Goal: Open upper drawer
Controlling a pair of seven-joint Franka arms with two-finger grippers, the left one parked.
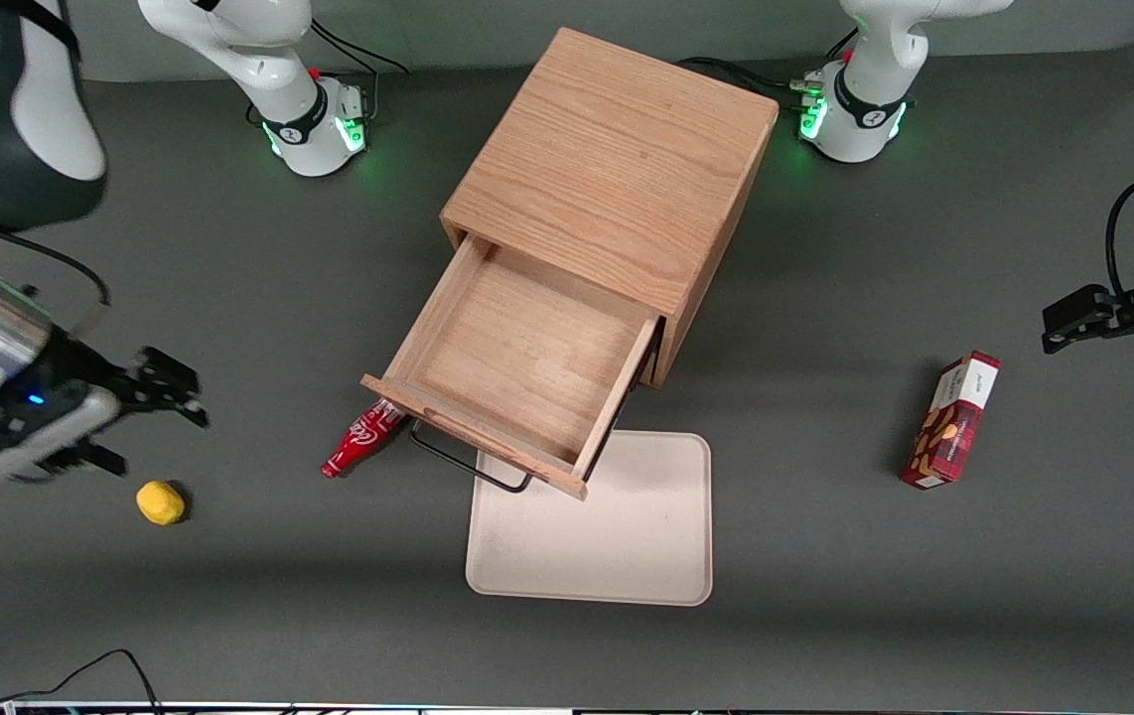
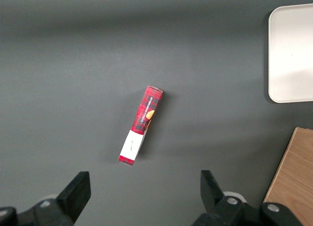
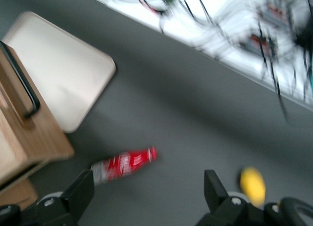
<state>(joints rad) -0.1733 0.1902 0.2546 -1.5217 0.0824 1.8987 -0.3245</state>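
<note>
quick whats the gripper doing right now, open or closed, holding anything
gripper: open and empty, out at the working arm's end of the table above the yellow lump, well clear of the pulled-out upper drawer.

Gripper (image 3: 146, 199) jaws apart above yellow lump, well clear of upper drawer (image 3: 24, 128).

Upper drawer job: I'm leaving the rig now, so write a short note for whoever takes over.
Hand: open, holding nothing, off toward the working arm's end of the table, above the yellow object.
Upper drawer: pulled well out of the cabinet, inside bare, its black handle free.
Done: the drawer is open.
Left: nothing visible, apart from parking the arm.
</note>
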